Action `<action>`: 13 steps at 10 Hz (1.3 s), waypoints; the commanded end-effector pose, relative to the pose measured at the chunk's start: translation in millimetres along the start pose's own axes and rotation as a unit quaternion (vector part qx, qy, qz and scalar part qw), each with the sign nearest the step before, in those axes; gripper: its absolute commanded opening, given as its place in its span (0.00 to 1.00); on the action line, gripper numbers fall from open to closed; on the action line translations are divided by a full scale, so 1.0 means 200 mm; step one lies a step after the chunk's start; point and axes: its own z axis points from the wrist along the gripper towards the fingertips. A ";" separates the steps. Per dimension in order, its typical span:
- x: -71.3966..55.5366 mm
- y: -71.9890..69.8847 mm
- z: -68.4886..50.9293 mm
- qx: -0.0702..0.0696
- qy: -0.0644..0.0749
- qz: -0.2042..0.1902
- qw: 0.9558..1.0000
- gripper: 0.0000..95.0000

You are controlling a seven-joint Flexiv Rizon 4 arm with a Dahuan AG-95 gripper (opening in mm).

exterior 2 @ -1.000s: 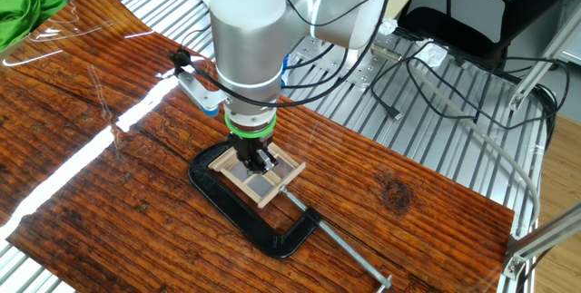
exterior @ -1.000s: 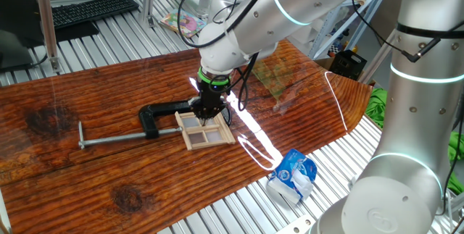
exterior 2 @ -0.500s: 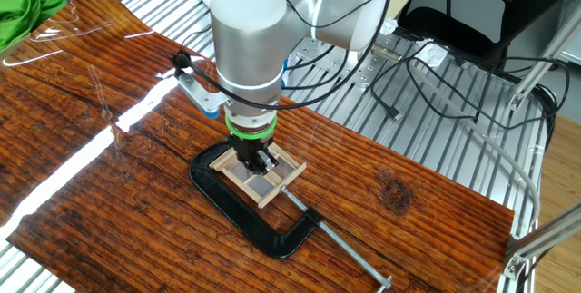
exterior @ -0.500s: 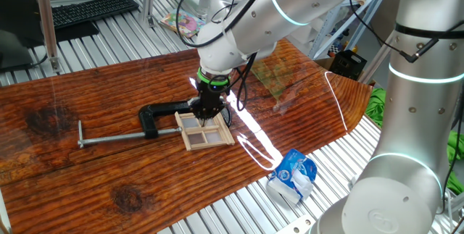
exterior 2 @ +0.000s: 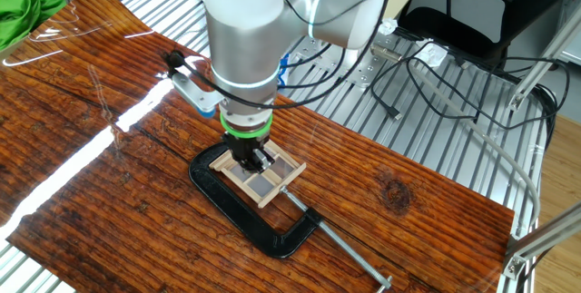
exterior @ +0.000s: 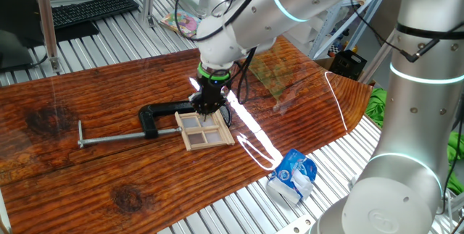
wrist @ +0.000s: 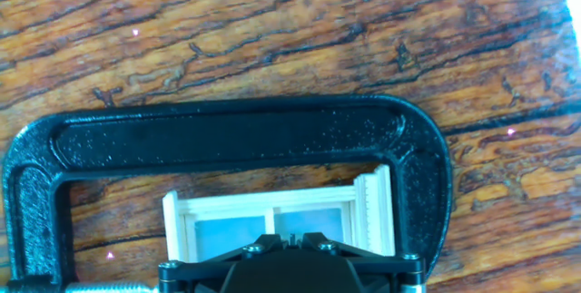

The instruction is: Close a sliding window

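Above sliding window [exterior: 205,130], claw [exterior: 208,108] (C-clamp [exterior: 156,112] alongside)

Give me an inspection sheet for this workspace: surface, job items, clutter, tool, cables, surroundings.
Surface: wooden board on a slatted metal bench, with glare streaks.
Job items: window lies flat, held by a black C-clamp.
Clutter: blue-white packet at the board's edge.
Tool: tool sits just above the window's far edge; jaws closed; contact cannot be told.
Cables: black cables trail across the bench; another loops by the wrist.
Surroundings: keyboard, green cloth, black chair.
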 end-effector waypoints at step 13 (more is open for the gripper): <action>-0.02 -0.03 -0.28 0.016 0.038 -0.211 0.977 0.00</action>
